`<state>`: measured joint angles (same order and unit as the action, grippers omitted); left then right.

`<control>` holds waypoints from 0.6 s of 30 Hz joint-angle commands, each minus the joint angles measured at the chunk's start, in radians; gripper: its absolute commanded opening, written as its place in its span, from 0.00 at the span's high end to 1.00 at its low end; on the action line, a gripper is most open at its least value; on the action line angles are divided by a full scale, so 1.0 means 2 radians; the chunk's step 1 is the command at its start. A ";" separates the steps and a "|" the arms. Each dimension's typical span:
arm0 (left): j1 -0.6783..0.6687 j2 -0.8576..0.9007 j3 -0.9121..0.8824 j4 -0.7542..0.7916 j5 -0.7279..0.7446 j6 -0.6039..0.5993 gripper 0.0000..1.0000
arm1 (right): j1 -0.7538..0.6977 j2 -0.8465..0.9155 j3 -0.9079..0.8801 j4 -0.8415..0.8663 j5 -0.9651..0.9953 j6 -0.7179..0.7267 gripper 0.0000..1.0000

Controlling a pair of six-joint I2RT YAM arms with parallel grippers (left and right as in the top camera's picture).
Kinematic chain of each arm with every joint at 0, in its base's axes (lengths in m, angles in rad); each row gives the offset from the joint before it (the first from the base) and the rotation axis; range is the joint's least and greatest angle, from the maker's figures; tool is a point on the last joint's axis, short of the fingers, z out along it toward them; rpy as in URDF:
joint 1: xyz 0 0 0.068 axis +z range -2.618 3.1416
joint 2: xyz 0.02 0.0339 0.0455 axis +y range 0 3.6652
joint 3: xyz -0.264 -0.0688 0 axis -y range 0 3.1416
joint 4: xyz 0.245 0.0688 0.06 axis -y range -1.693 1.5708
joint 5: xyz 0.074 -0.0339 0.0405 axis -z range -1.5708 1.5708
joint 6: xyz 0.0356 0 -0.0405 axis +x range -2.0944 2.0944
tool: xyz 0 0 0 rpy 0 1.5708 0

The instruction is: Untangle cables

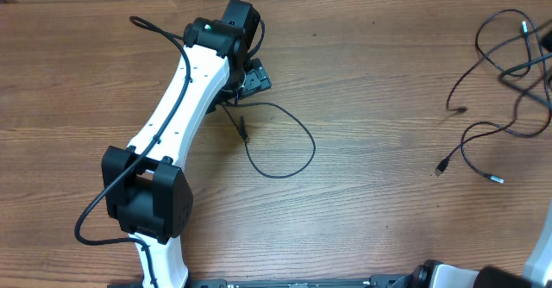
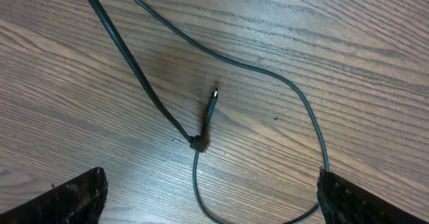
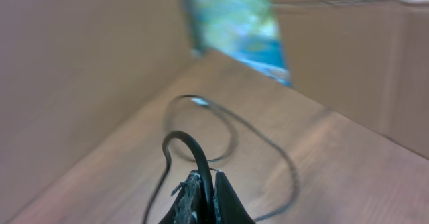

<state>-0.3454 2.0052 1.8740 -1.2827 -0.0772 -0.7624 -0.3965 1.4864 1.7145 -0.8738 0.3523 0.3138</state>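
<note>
Overhead: one loose cable (image 1: 297, 124) lies in an open loop on the wooden table (image 1: 371, 64), near the centre of the view. Its plug tip (image 1: 244, 134) sits just inside the loop. The left gripper (image 1: 250, 79) hangs over the loop's 11 o'clock end. Well apart, at 3 o'clock, the tangle (image 1: 511, 74) of remaining cables sprawls to the table's edge, with several plug ends trailing toward 6 o'clock. The right claw cannot be made out in this view.

Left wrist: the left gripper's fingers (image 2: 74, 197) stand wide apart with nothing between them. The loose cable's plug lies flat on the wood at 12 o'clock from the claw. The loop curves round toward the finger at 4 o'clock.

Right wrist: the right gripper (image 3: 206, 184) is pinched together on a black strand (image 3: 191, 142). The strand arches up from the jaws, then droops away toward 7 o'clock.

The cords look light, limp and smooth. They will likely sag, drag their neighbours and slide through a loose pinch. The firmer plug ends, or the cord just behind them, look like the surest places to grip.
</note>
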 commanded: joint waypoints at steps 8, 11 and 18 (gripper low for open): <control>-0.002 0.008 0.003 0.001 0.008 0.011 0.00 | -0.127 0.107 0.004 0.016 -0.114 0.003 0.96; -0.002 0.008 0.003 0.001 0.008 0.011 0.00 | -0.141 0.137 0.004 0.017 -0.129 0.002 0.91; -0.002 0.008 0.003 0.001 0.008 0.011 0.01 | -0.150 0.186 0.004 0.018 -0.129 0.003 0.72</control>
<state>-0.3454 2.0052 1.8740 -1.2819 -0.0700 -0.7551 -0.6895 1.8347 1.7145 -0.8444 0.1150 0.3222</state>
